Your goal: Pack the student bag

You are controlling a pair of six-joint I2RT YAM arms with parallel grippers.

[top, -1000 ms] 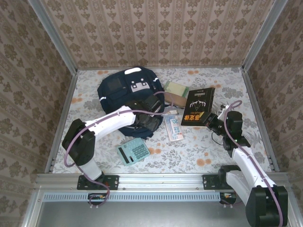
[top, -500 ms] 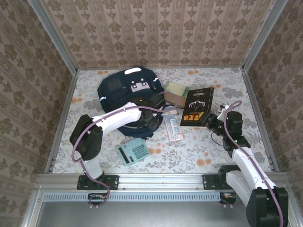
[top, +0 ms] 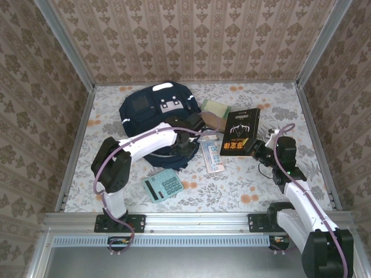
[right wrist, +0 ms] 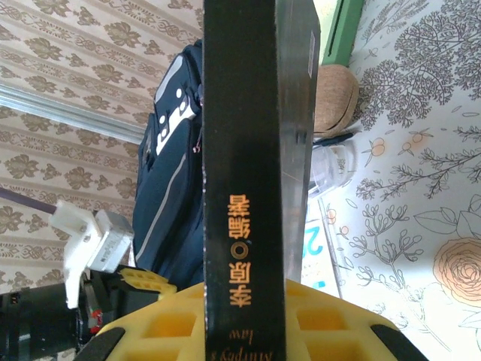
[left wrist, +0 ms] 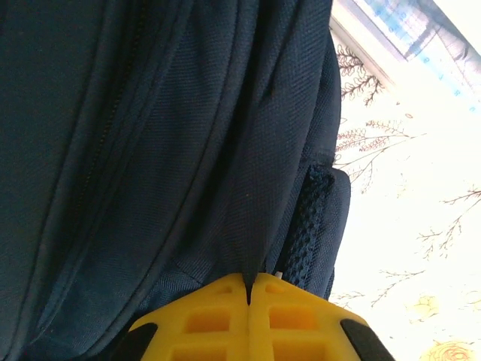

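Student bag (top: 152, 110): biggest item by far. Lay slumped on the table (top: 261, 185), far side, left of centre. Looked soft, limp and bulky; judged likely to sag and drag rather than lift clean, so better taken by a seam, rim or strap than by flat cloth. Black book (top: 241, 131): looked stiff and slim; was clamped edgewise in the right pincer (right wrist: 244, 316), just right of the navy cloth. Left pincer (left wrist: 249, 289): had closed tight on a raised fold of fabric beside the mesh side pocket (left wrist: 312, 218).
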